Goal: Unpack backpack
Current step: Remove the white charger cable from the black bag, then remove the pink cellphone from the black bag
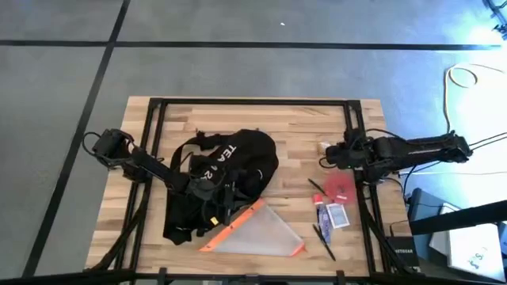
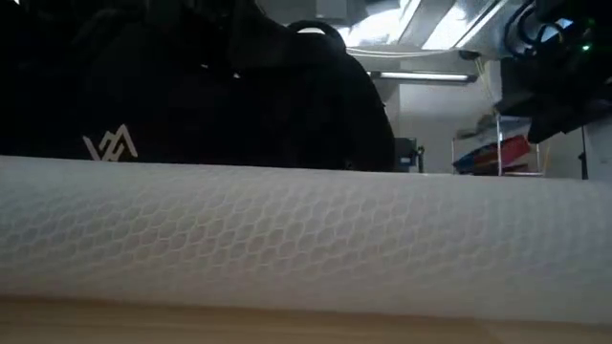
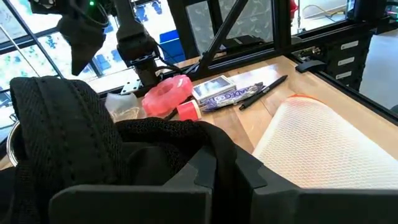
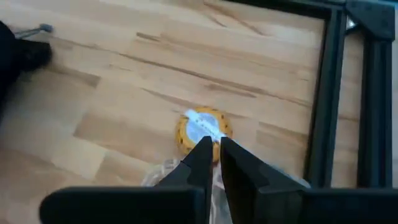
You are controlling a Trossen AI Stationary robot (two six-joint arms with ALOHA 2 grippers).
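Gripping the black fabric of the backpack (image 1: 218, 178) at the counter (image 1: 174, 115) centre, the left hand (image 1: 207, 188) should lift slowly so contents do not spill. At three o'clock the right hand (image 4: 214, 163) is nearly closed, empty. Only its wrist view shows the yellow round item (image 4: 203, 129) beneath.

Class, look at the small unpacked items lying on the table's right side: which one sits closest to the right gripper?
The round yellow item with a white top, just beyond the right gripper. The pink pouch, card pack and pens lie farther off.
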